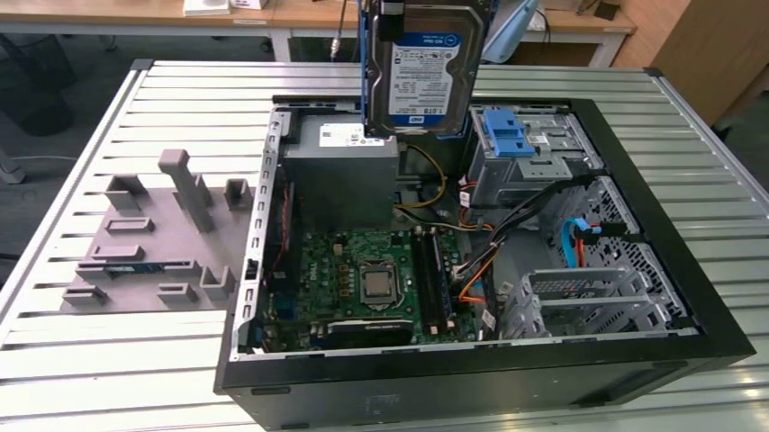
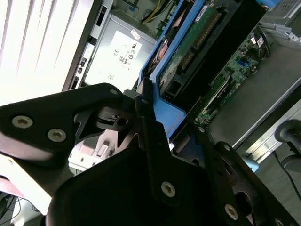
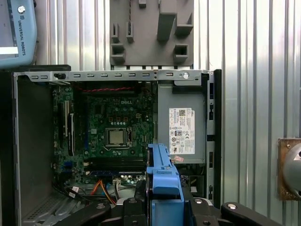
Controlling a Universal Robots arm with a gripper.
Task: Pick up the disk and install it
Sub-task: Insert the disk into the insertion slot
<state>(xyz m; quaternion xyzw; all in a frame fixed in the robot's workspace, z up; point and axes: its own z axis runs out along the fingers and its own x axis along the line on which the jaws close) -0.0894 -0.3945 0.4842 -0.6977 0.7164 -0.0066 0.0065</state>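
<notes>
**A:** Where is the disk?

**B:** Aloft. In the exterior view the disk (image 1: 423, 76) hangs upright with its label toward the camera, over the far end of the open case (image 1: 481, 387). Its lower edge is above the power supply (image 1: 340, 175). The blue latch (image 1: 510, 137) sits lower, just to the exterior view's right of it.

**A:** Does the gripper have hold of it?

**B:** It does. In the second wrist view the gripper (image 2: 171, 117) is clamped on the disk's blue frame. One of the black fingers (image 2: 149, 136) lies flat against that frame, and the disk's green circuit board (image 2: 200, 35) runs away beyond it. In the first wrist view the gripper (image 3: 164, 209) flanks the frame on both sides, pressed against it.

**A:** What lies under the disk?

**B:** In the first wrist view the disk (image 3: 162, 172) is seen edge-on, in front of the near edge of the motherboard (image 3: 94, 117). The power supply (image 3: 181, 127) is just beside it. The processor (image 3: 117, 136) sits bare in the middle of the board. In the exterior view, orange and blue cables (image 1: 577, 238) run through the case near a metal drive cage (image 1: 601, 297).

**A:** Is there anything outside the case?

**B:** A grey fixture (image 1: 150, 238) with upright blocks lies on the slatted table (image 1: 108, 360). It is just beside the case, on the exterior view's left.
</notes>
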